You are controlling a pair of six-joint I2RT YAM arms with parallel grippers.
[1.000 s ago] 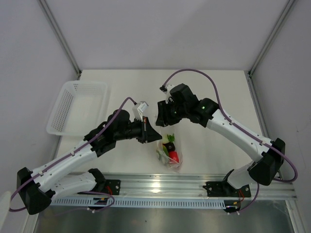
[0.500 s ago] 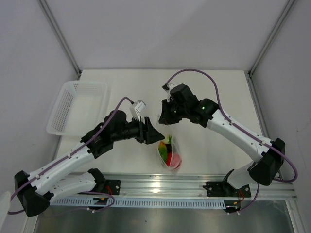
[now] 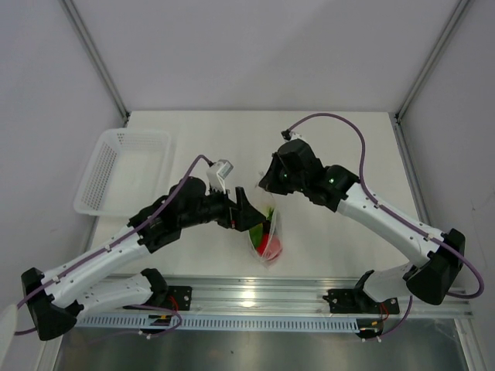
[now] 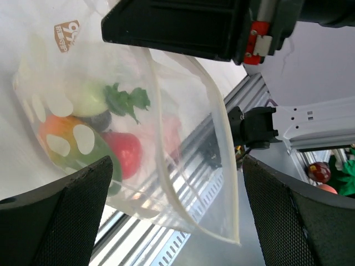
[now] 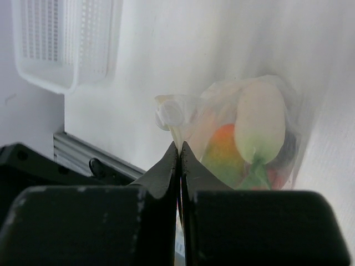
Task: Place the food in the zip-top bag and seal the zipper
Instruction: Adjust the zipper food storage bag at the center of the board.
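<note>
We've got the right gripper [image 5: 178, 159] pinched shut on the bag's [image 3: 267, 241] top edge, probably holding it up so the food [image 4: 102, 138] inside doesn't spill, near the table's [image 3: 201, 131] front middle. Our left gripper [image 4: 177, 213] gapes wide, holding nothing.

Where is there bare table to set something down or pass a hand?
Free: the far strip of table beyond both arms, right of the basket; the patch between zip-top bag, right arm and near rail. Crowded: centre, where left gripper and right gripper meet at the bag.
</note>
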